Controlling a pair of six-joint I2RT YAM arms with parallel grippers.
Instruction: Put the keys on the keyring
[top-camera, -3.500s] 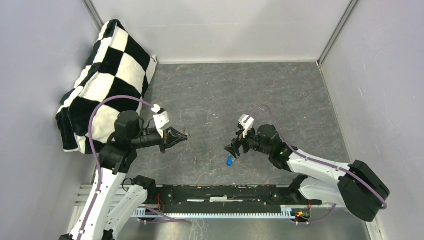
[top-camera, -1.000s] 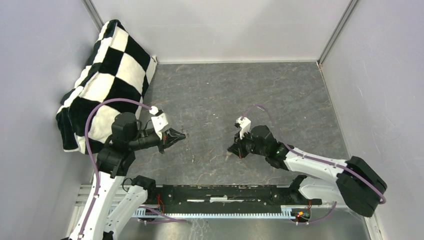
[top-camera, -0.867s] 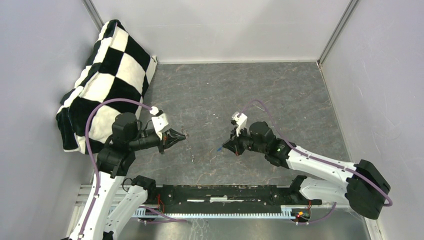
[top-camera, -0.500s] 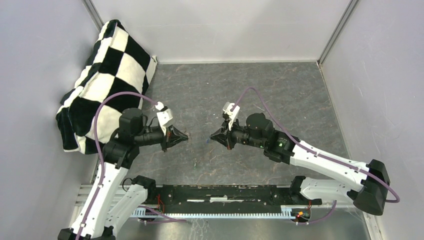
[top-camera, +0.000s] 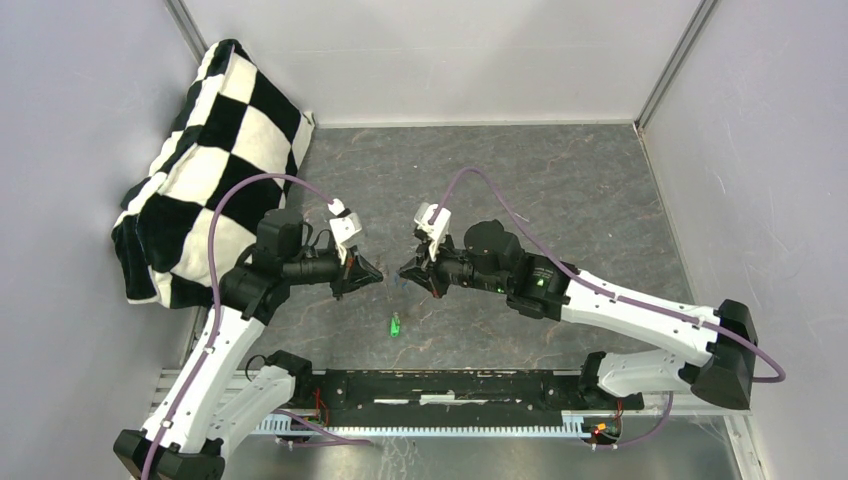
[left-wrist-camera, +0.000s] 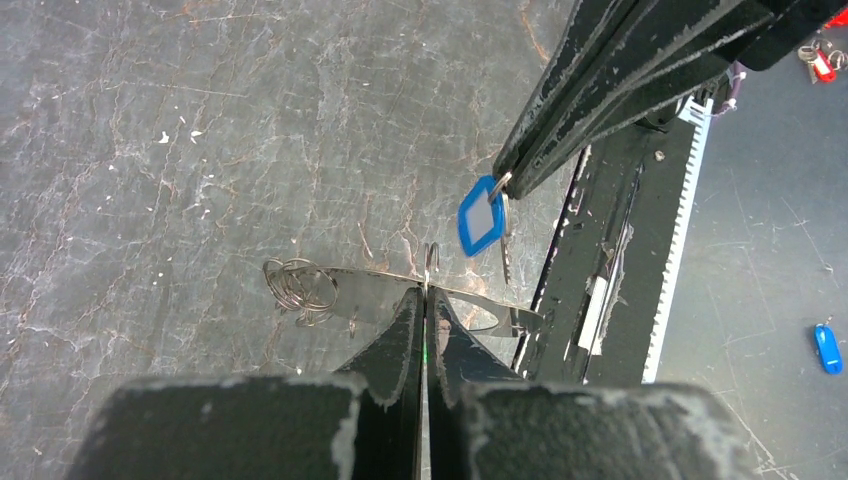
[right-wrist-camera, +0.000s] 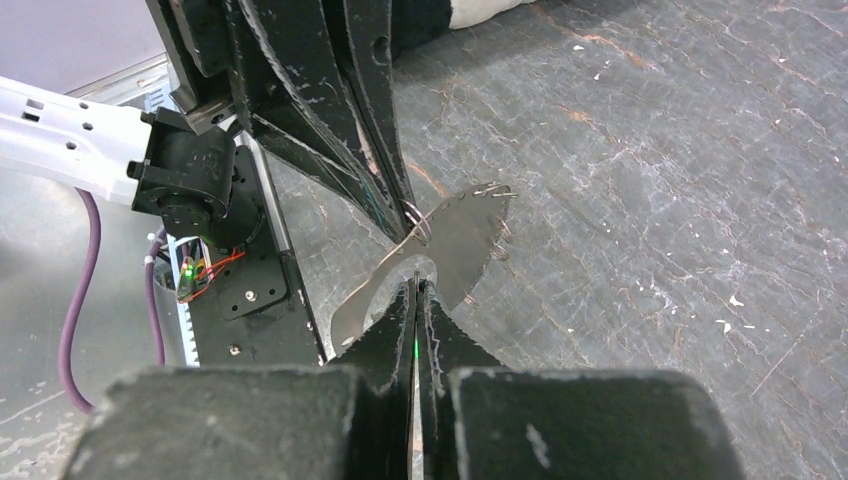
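Left hand (top-camera: 372, 276) was pinched on the keyring (left-wrist-camera: 431, 262) | right hand (top-camera: 404, 272) was clamped on the blue key (left-wrist-camera: 480, 216), just beside the keyring | green key (top-camera: 395, 325) was seen hanging from the keyring, near both hands.

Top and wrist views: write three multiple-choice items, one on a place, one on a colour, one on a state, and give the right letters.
1. The green key is: A lying on the table; B held in the air; C out of sight.
2. The right tool holds a key whose head is: A red; B blue; C yellow.
3. The left tool is: A wide open; B shut on nothing; C shut on the keyring.
B: it hangs from the keyring between the arms. B: the blue key hangs at that tool's tips. C: it is closed on the ring's wire.
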